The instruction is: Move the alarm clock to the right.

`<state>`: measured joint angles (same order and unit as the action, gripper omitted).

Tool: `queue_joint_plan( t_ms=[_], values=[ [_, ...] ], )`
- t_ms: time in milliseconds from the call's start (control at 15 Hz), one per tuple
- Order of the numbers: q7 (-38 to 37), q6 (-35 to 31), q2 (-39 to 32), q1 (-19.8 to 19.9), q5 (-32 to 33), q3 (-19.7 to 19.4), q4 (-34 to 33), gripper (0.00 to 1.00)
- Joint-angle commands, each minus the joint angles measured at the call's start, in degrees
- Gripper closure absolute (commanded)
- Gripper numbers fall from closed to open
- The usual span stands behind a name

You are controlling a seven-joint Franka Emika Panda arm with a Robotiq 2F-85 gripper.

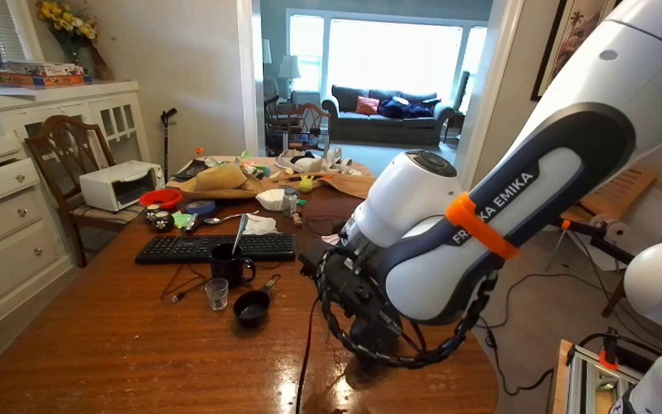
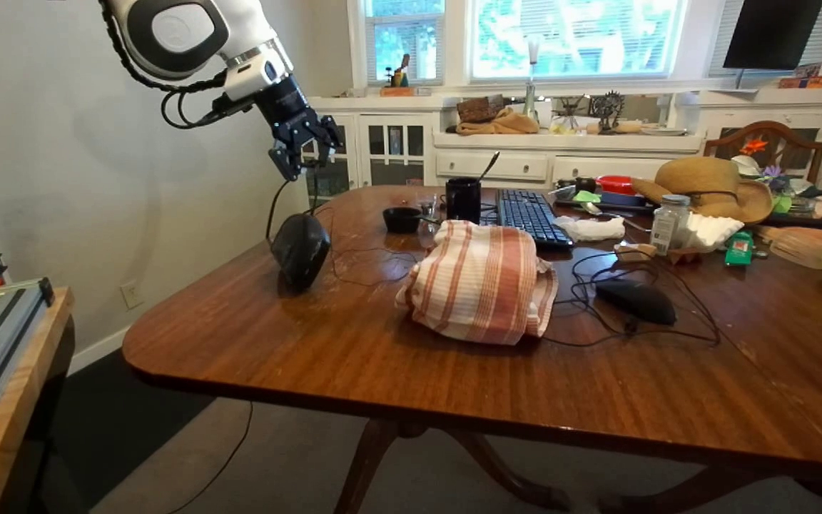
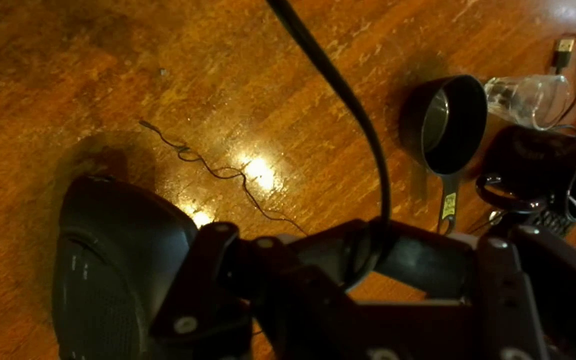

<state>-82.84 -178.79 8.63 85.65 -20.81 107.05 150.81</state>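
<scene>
Black-jointed, pinches a cord (image 3: 355,105) between fingers (image 3: 420,257) closed nearly tip to tip. In an exterior view, has the alarm clock (image 2: 302,250) tilted below, toward six o'clock; impossible to say whether touching the counter (image 2: 240,321).

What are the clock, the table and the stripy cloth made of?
Clock: probably plastic, smooth and slightly shiny, with small glints on its shell.
Table: wood, it seems; visible grain, glossy reflections.
Cloth: fabric, perhaps cotton; dull, with soft folds.

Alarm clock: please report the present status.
Gripper: closed on dark cord. Alarm clock: tilted below gripper, whether lifted unclear. Thin wire lying nearby, possibly in the way.
</scene>
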Motion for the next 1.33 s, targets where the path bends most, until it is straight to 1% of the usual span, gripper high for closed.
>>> queue_joint_plan(
  t_ms=[0, 333, 733, 800, 867, 1133, 1200, 1267],
  values=[
    [1.2, -2.2, -4.6, 0.5, 0.0, -3.1, 0.7, 1.0],
    [3.1, -2.2, -7.4, 0.8, 1.2, -5.7, -1.0, 1.0],
    [6.6, -1.5, -10.4, 1.2, 1.6, -6.4, -3.8, 1.0],
    [8.6, -1.3, -10.5, -9.5, -0.1, -17.2, -4.1, 1.0],
    [9.5, -1.3, -11.4, -11.2, -0.2, -19.6, -4.3, 1.0],
    [13.3, -1.7, -13.6, -27.1, -0.5, -37.8, -6.3, 1.0],
    [13.6, -1.8, -14.4, -19.3, 0.3, -30.6, -6.8, 1.0],
    [14.4, -1.6, -14.6, -20.4, -0.1, -31.8, -7.3, 1.0]
  ],
)
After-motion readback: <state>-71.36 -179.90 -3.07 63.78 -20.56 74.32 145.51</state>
